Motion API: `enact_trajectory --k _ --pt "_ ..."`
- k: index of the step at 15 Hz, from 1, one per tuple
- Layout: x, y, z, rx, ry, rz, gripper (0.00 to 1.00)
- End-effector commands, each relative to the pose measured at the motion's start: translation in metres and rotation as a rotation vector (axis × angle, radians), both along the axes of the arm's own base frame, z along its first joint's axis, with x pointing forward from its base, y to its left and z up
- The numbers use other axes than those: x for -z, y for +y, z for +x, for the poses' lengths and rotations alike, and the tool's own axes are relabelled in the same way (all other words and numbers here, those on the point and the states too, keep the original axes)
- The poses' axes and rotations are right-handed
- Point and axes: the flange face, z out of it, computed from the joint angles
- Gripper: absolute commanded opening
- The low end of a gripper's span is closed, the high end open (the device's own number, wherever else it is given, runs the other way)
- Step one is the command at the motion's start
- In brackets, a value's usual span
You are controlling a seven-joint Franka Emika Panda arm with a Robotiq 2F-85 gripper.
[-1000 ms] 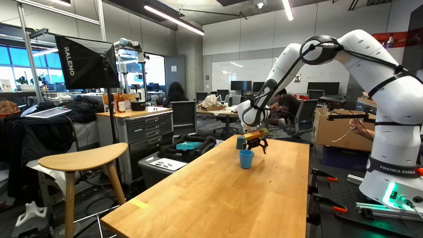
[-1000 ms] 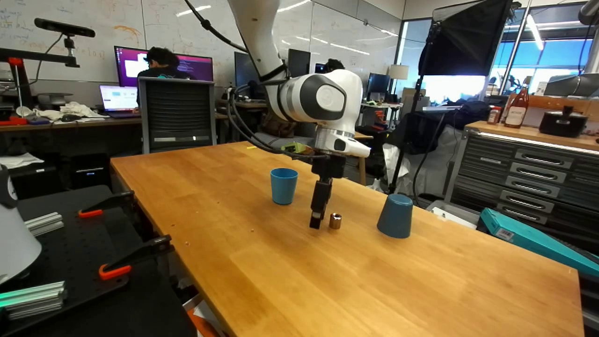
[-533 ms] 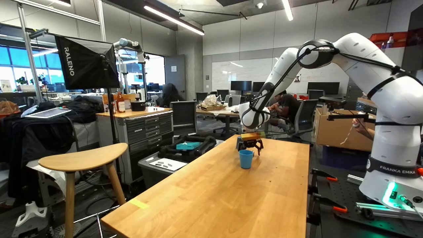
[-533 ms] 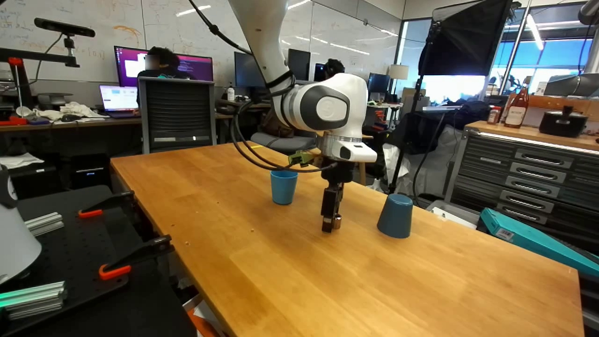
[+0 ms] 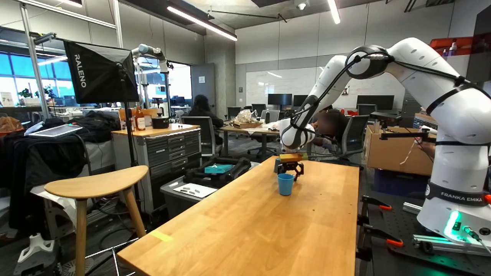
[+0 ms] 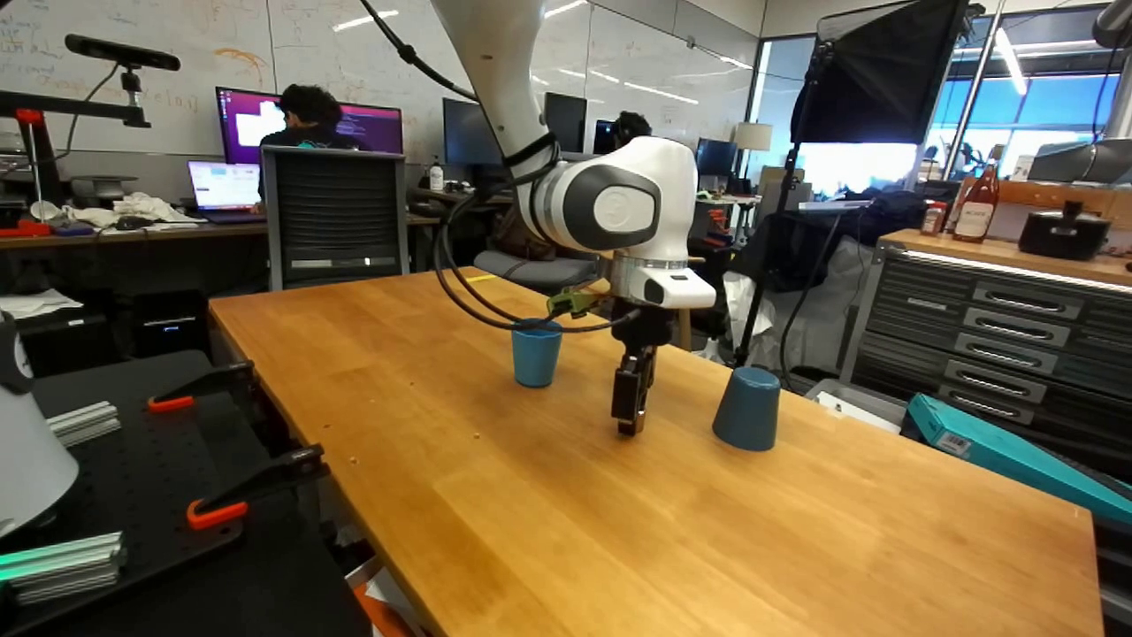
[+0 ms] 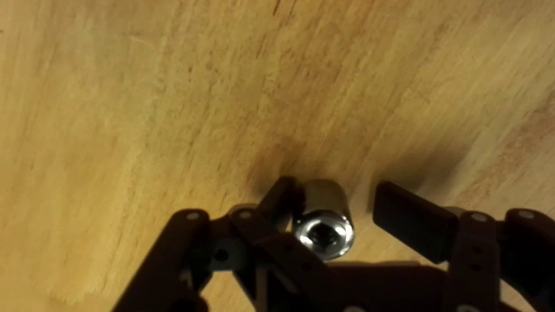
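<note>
Straddling the metal socket [image 7: 325,216] on the desk [image 6: 495,513], the claw [image 7: 337,200] is standing half-spread without gripping; the socket is sitting off-centre, so evening the gaps before gently squeezing is looking wisest

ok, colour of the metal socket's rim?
Shiny silver; the metal socket's rim shows best in the wrist view.

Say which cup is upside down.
The darker blue cup: in an exterior view its closed base faces up and its wide end sits on the table. The lighter blue cup stands upright, open mouth up.
</note>
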Motion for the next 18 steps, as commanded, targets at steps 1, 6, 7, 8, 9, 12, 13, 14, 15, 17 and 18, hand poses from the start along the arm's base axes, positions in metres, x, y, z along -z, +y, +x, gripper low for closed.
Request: enact_trajectory --k 1,6,7,8,9,12,13,14,15,17,18 --pt "-0.001 0.005 -0.011 -0.013 -0.031 0.008 0.21" --pt "-0.02 0.029 -0.027 -0.097 -0.031 0.04 0.06" --pt "-0.024 0.037 -0.031 -0.127 -0.018 0.052 0.09" --pt "-0.03 0.046 -0.035 -0.163 -0.011 0.063 0.09" --pt "-0.034 0.054 -0.037 -0.193 -0.004 0.074 0.09" --pt "-0.058 0.077 -0.042 -0.27 -0.006 0.102 0.09" --pt "-0.066 0.083 -0.044 -0.287 -0.007 0.11 0.09" --pt "-0.074 0.089 -0.045 -0.301 -0.006 0.118 0.09" --pt "-0.082 0.093 -0.046 -0.313 -0.004 0.126 0.09" --pt "-0.098 0.098 -0.048 -0.329 -0.003 0.133 0.09" --pt "-0.105 0.1 -0.049 -0.337 -0.004 0.136 0.09"
